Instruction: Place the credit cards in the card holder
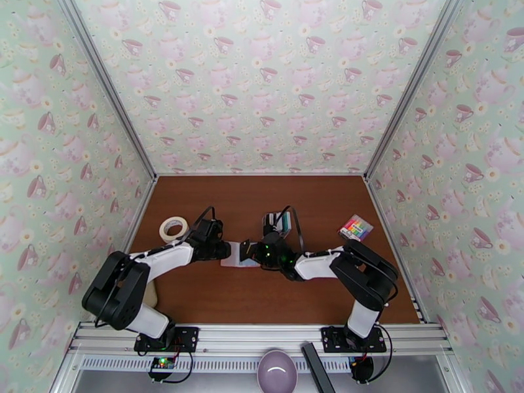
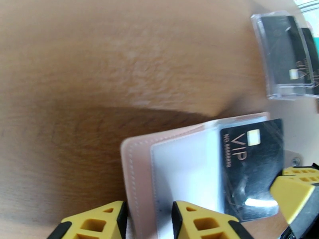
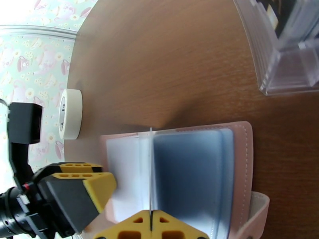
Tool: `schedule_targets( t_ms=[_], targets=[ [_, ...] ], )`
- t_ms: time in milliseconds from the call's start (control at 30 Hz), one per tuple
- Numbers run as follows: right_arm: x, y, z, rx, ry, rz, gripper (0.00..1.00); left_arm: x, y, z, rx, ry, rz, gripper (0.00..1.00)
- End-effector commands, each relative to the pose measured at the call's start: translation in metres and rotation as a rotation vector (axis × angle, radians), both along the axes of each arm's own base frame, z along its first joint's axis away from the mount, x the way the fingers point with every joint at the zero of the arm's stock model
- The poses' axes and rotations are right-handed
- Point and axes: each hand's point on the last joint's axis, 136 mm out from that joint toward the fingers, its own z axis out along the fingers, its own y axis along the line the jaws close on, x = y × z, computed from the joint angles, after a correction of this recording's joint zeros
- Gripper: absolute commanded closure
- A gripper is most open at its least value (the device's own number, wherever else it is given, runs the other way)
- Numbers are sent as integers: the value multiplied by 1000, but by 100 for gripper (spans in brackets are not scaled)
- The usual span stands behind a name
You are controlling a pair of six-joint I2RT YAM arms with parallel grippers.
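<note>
Holder (image 3: 241,168) open, centre of the overhead frame. Black card (image 2: 251,164) pinched in right hand (image 3: 151,215), poised over the clear pockets (image 3: 187,168), seemingly not yet in. Left hand (image 2: 147,215) astride holder's left edge; gripping or not, can't tell. More cards (image 2: 285,52) waiting in rack (image 2: 273,91), upper right of the left-wrist frame.

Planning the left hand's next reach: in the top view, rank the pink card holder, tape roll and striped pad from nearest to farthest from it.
1. The card holder, mid-table, right at the left hand.
2. The tape roll, to its left, slightly farther back.
3. The striped pad, far off on the right side.
</note>
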Motion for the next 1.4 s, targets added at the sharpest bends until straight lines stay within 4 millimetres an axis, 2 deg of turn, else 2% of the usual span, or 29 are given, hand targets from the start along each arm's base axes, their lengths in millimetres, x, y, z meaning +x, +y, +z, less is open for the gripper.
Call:
schedule_targets(
  t_ms=[0, 233, 767, 1033, 1167, 1367],
  targets=[
    [3, 3, 1, 34, -17, -12, 98, -4, 12, -14, 68, 45, 16, 71],
    [2, 7, -5, 45, -10, -1, 98, -5, 17, -20, 98, 71, 41, 78],
    [-10, 10, -20, 47, 16, 1, 98, -13, 11, -31, 35, 97, 80, 78],
    [-21, -2, -23, 21, 10, -41, 99, -15, 12, -35, 28, 105, 113, 77],
    [-21, -6, -28, 14, 17, -56, 99, -16, 12, -36, 21, 103, 127, 77],
    [-19, -22, -34, 14, 19, -135, 99, -21, 14, -39, 22, 110, 135, 77]
  ],
)
